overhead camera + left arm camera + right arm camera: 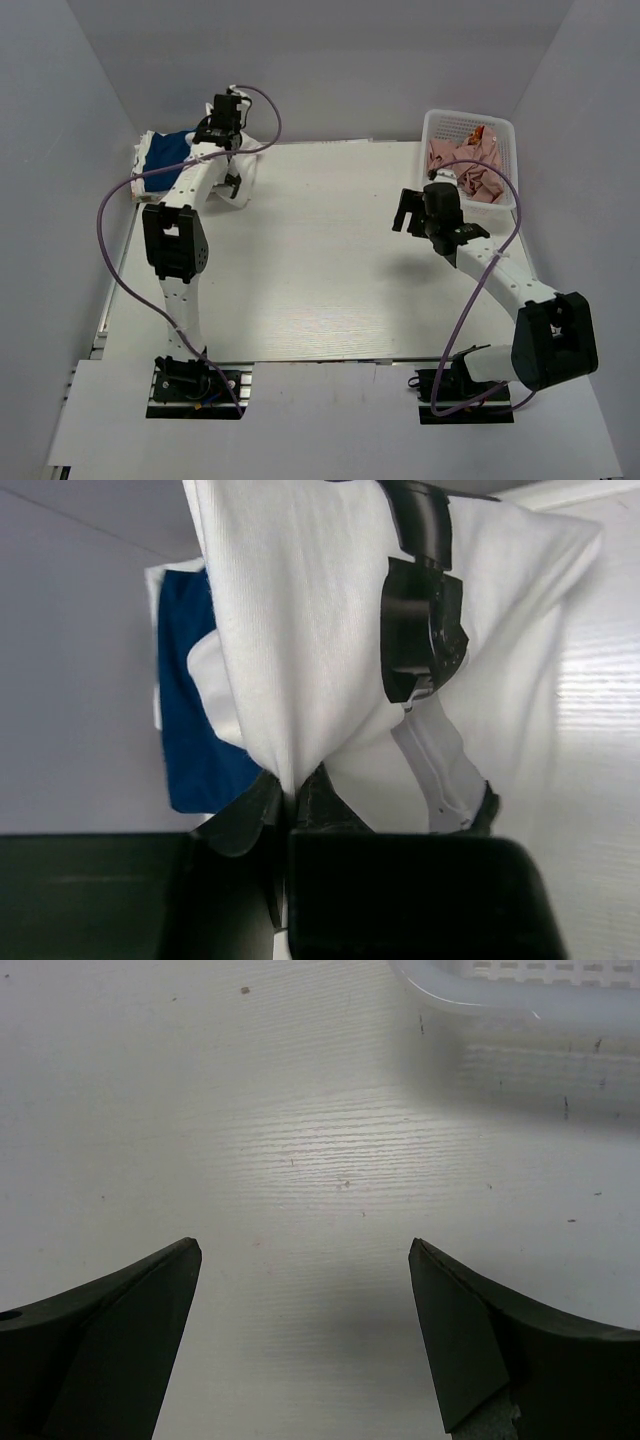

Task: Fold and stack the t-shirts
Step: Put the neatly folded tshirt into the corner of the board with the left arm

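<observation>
My left gripper (228, 140) is at the far left of the table, shut on a bunched fold of a white t-shirt (247, 172). In the left wrist view the jaws (290, 795) pinch the white t-shirt (300, 630), which hangs away from them and is partly hidden by my own arm. A royal blue t-shirt (165, 150) lies folded beside it against the left wall; it also shows in the left wrist view (195, 740), on a white layer. My right gripper (408, 212) is open and empty over bare table, also seen in the right wrist view (305, 1250).
A white mesh basket (500, 128) with pinkish cloth inside stands at the far right; its rim (520, 982) shows in the right wrist view. White walls close the left, back and right. The left arm's purple cable loops over the table's left part.
</observation>
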Available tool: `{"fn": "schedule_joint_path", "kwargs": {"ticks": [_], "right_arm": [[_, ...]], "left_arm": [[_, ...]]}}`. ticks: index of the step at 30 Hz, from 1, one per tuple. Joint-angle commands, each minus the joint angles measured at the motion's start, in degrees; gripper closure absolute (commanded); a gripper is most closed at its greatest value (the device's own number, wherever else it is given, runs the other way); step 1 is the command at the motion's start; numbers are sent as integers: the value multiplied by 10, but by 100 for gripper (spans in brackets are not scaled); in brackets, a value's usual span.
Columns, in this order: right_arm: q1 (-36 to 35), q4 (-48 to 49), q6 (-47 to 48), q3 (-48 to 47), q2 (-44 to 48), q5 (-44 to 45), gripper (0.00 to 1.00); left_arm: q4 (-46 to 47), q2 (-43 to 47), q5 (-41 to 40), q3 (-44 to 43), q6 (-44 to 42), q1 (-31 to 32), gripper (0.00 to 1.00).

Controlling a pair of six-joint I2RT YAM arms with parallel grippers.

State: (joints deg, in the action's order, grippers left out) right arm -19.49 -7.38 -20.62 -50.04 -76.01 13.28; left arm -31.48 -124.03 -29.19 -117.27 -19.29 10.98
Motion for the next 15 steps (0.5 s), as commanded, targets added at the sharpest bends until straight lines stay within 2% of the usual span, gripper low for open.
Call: {"fn": "schedule_joint_path", "kwargs": {"ticks": [1,5,8,15], "right_arm": [[3,3,-2,-29,-12,-11,10],[4,-4,-7,-36,-30,-29,10],[6,-1,-11,-37,-41,-35,10],[6,15,-21,-41,-53,-60,10]], "left_arm": [[25,70,-8,-41,-15,-15,100],[45,92,-8,-22,-29,-21,100],[38,99,-17,-43,-29,-26,100],[46,128,47,-66,-29,-39,100]]}}
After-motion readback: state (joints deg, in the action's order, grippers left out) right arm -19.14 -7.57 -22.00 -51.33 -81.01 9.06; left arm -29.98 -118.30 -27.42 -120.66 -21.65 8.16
